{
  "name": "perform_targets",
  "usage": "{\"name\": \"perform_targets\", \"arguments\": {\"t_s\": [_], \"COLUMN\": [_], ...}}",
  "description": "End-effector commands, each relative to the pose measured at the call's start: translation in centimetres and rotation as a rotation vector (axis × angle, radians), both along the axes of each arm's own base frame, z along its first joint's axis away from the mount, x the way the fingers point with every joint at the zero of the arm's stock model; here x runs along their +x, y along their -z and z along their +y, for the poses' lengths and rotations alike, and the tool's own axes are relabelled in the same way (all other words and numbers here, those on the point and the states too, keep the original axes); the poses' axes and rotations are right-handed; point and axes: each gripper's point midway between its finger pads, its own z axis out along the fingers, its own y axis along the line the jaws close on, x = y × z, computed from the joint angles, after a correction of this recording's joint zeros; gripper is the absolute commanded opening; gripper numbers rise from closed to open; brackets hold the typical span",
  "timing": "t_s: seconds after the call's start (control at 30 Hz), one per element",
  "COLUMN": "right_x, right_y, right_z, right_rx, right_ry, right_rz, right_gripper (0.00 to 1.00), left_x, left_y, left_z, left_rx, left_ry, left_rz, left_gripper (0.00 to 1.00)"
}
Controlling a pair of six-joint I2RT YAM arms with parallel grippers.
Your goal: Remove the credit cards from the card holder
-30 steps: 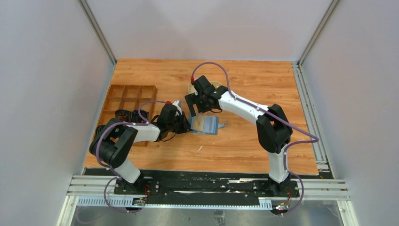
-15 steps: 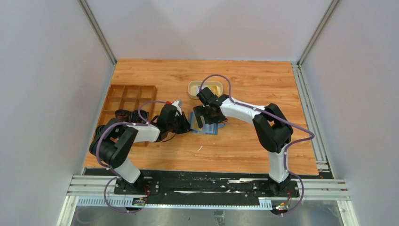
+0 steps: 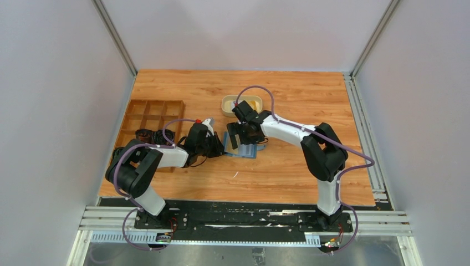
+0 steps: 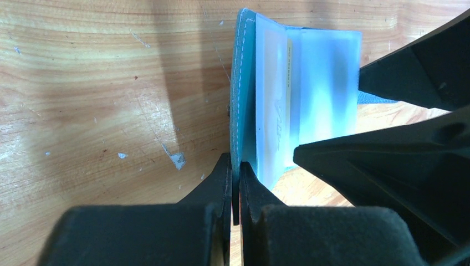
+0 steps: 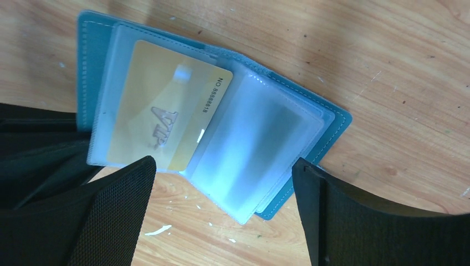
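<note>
1. Card holder (image 3: 246,148) is lying opened on the wooden table (image 3: 310,94), near the oval beige tray (image 3: 241,104), on the tray's side toward the arm bases.
2. From the top view it is showing only as a small blue patch, mostly hidden under the two grippers.
3. The right wrist view is giving the inside: clear plastic sleeves (image 5: 252,149), and one yellowish credit card (image 5: 161,111) printed "VIP" sitting in a sleeve.
4. The left wrist view is adding that one teal cover is standing up on its edge. The left gripper (image 4: 235,172) is pinching this cover at its lower edge, with the jaws pressed tight on it.
5. The right gripper (image 5: 221,163) is hanging over the sleeves with its jaws spread wide and gripping nothing. One finger (image 5: 111,216) is showing at each side of the sleeves; I cannot tell if they are touching them.
</note>
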Motion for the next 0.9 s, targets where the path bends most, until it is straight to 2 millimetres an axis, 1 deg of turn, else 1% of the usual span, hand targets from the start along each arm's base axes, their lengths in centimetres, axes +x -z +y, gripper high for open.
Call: {"name": "perform_targets", "arguments": {"t_s": [0.0,0.17,0.3,0.47,0.63,0.87], "right_x": [-0.6,-0.7,-0.8,-0.7,-0.5,-0.8], "right_y": [-2.2,-2.5,-2.3,-3.1,-4.0,-3.0], "right_z": [1.5,2.4,2.7,3.0,3.7,4.4], "right_rx": [0.077,0.094,0.094,0.096,0.112,0.132], "right_ry": [-0.019,-0.037,-0.044,-0.055,-0.076,-0.090], "right_rz": [-0.010,-0.008,-0.002,-0.026,-0.043,-0.020], "right_gripper": [0.96,0.96,0.96,0.96,0.96,0.96], "left_x": [-3.6,-3.6,-3.8,-3.9,-3.8,-4.0], "left_y": [5.6,5.6,5.7,5.9,6.0,6.0], "left_z": [3.0,3.0,3.1,3.1,2.9,3.0], "left_rx": [0.160,0.159,0.162,0.163,0.159,0.162], "left_ry": [-0.011,-0.009,-0.007,-0.005,-0.002,-0.002], "left_rz": [0.171,0.170,0.174,0.179,0.183,0.183], "left_gripper": [0.00,0.00,0.00,0.00,0.00,0.00]}}
